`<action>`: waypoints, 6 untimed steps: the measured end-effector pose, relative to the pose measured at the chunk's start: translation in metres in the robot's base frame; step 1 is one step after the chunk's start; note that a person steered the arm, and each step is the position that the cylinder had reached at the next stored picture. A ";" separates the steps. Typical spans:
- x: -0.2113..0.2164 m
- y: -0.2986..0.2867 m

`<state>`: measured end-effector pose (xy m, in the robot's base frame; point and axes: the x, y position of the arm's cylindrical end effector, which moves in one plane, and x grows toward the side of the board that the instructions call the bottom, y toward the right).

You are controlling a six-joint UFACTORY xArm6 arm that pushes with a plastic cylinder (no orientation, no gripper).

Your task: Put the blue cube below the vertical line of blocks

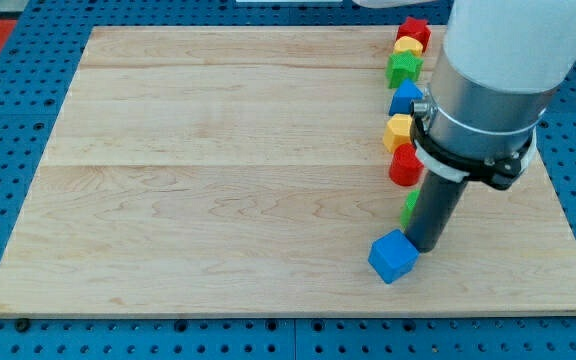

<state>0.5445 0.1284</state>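
Blue cube sits near the board's bottom edge, under the column of blocks: small, rigid, light, likely to slide and twist. My tip, gripless, touches its 2 o'clock face; push faces centrally.

No writing, label, brand, number or sign can be read anywhere here: the wooden board, the blocks and the arm's pale housing all show plain surfaces
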 end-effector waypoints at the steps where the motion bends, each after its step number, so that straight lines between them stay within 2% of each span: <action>1: -0.009 0.000; 2: -0.005 0.003; 3: 0.024 0.032; 4: 0.073 0.023; 5: 0.074 0.007; 6: 0.074 -0.058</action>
<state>0.6189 0.0700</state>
